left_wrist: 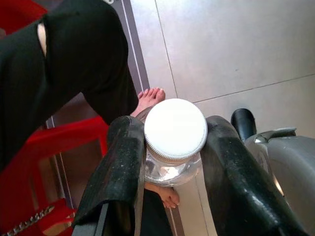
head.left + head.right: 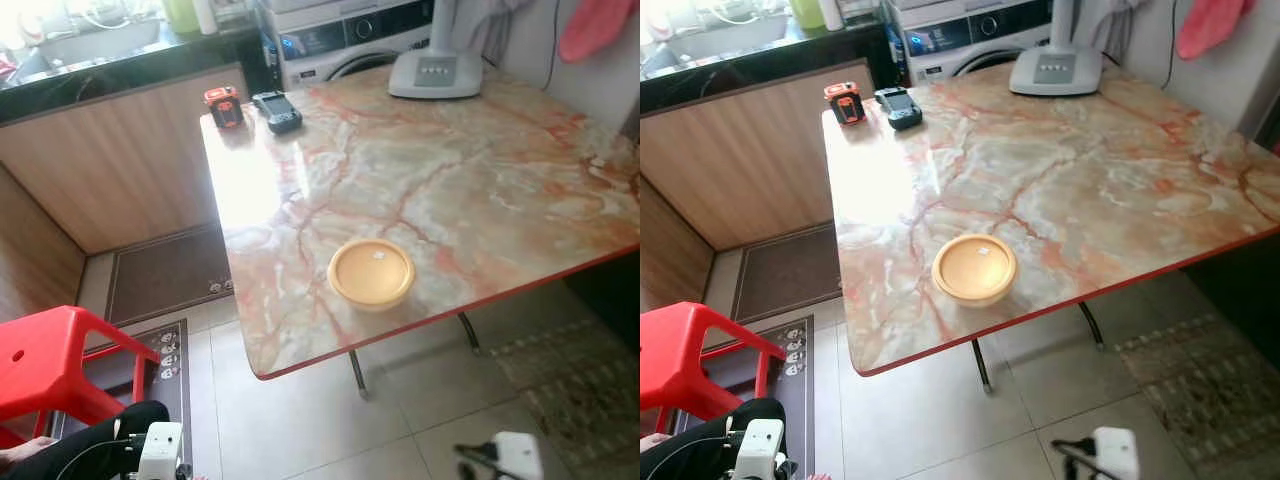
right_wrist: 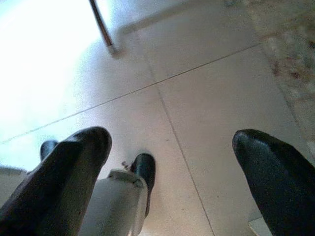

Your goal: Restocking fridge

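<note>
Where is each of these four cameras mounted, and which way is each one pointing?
Left eye view: on the head, looking forward and down at the marble table and yellow lidded bowl.
Right eye view: same head, same scene.
Left wrist view: looks along the left gripper, shut on a white-capped bottle, floor and a person's foot below.
Right wrist view: looks along the open right gripper at floor tiles.

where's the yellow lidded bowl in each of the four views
Left eye view: yellow lidded bowl on the marble table, near its front edge.
Right eye view: same bowl, a little further left in the picture.
Left wrist view: not in it; the left hand holds a white-capped jar.
Right wrist view: not in it; open right hand over floor tiles.
Shared landmark: the orange-and-black device at the table's far corner.
</note>
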You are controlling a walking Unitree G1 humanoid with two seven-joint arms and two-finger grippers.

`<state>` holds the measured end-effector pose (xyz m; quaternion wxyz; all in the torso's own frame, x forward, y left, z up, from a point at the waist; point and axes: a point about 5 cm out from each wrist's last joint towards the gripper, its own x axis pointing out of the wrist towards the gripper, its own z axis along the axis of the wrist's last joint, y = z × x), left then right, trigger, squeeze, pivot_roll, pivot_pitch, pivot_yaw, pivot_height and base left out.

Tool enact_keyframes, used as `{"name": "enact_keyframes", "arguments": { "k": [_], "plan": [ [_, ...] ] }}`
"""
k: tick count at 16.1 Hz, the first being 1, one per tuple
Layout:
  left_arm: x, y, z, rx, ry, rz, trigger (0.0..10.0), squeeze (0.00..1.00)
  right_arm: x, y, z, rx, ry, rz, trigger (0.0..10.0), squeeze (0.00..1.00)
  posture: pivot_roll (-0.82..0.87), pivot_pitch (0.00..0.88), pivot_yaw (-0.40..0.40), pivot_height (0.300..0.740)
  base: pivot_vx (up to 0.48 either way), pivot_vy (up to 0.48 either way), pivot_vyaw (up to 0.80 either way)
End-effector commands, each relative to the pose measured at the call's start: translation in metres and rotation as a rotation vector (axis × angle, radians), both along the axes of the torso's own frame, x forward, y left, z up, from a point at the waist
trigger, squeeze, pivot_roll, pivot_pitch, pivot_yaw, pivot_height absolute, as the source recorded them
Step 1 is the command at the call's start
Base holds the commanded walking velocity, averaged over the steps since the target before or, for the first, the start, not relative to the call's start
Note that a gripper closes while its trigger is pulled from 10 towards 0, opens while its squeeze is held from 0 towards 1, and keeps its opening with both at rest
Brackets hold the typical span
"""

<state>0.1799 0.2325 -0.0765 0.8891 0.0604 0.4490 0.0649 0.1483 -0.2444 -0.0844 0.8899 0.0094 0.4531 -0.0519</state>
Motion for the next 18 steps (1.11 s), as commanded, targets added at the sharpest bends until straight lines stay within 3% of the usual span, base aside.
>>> {"name": "enact_keyframes", "arguments": {
  "k": [1, 5, 13, 16, 18],
  "plan": [
    [-0.008, 0.002, -0.004, -0.004, 0.036, 0.038, 10.0, 0.00, -0.012, 0.008, -0.007, 0.026, 0.050, 0.012, 10.0, 0.00, -0.04, 0.010, 0.112, 0.740, 0.000, 0.000, 0.00],
    [-0.013, 0.001, -0.006, -0.016, 0.055, 0.050, 10.0, 0.00, -0.019, 0.008, -0.010, 0.032, 0.074, -0.041, 10.0, 0.00, -0.05, 0.000, 0.116, 0.740, 0.000, 0.113, 0.00],
    [-0.013, 0.003, -0.006, 0.008, 0.058, 0.030, 10.0, 0.00, -0.044, -0.016, -0.011, 0.018, 0.122, -0.133, 10.0, 0.00, -0.04, 0.007, 0.125, 0.740, 0.000, 0.128, 0.00],
    [-0.013, 0.005, -0.006, -0.005, 0.051, 0.051, 10.0, 0.00, -0.048, -0.014, -0.013, 0.017, 0.149, -0.142, 10.0, 0.00, -0.03, 0.013, 0.123, 0.740, 0.000, 0.000, -0.53],
    [-0.013, 0.004, -0.005, -0.008, 0.044, 0.055, 10.0, 0.00, -0.047, -0.003, -0.016, 0.027, 0.158, -0.131, 10.0, 0.00, -0.03, 0.018, 0.119, 0.740, 0.000, 0.000, -0.80]
  ]
}}
